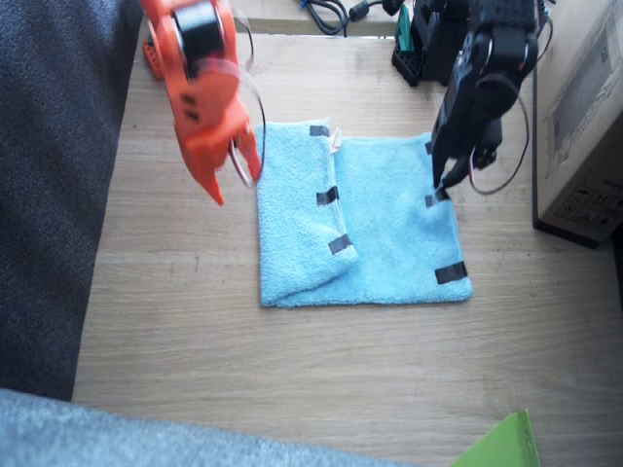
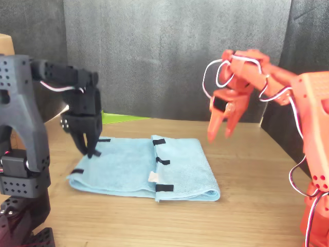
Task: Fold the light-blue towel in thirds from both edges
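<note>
The light-blue towel [image 1: 389, 233] [image 2: 123, 170] lies flat on the wooden table. One edge [image 1: 329, 195] is folded over onto the middle, so its three black tape strips run down the centre. The other edge [image 1: 443, 209] lies unfolded, tape strips showing. My left gripper [image 1: 441, 188] [image 2: 91, 152], black, points down at this edge's middle strip, tips touching or just above the cloth. Its tips are close together, and whether they pinch the towel is unclear. My right gripper [image 1: 234, 187] [image 2: 220, 134], orange, hangs open and empty above the table beside the folded side.
A cardboard box [image 1: 584, 117] stands close beyond the left arm. Black cables and a black base [image 1: 419, 44] sit at the table's back edge. A dark fabric [image 1: 49, 195] covers the area off the right arm's side. A green sheet corner [image 1: 501, 448] pokes in at the front.
</note>
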Tool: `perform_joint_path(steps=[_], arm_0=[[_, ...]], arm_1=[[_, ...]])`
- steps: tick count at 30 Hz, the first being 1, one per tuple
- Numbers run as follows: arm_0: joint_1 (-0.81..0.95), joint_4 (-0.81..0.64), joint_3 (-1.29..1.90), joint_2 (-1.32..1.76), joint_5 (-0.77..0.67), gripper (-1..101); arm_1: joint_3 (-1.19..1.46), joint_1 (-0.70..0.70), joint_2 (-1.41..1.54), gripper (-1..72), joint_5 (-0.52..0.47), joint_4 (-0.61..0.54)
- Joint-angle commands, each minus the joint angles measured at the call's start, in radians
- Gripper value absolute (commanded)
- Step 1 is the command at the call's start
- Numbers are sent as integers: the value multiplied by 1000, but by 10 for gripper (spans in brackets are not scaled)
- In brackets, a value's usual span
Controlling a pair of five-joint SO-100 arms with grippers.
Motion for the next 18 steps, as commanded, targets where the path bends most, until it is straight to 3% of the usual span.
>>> perform_joint_path(steps=[1,18], arm_0=[[-23,63,-63,74,26,-2],[-293,282,-483,-123,21,-2]], arm_1=[[3,6,31,324,32,9],[14,25,21,334,61,8]])
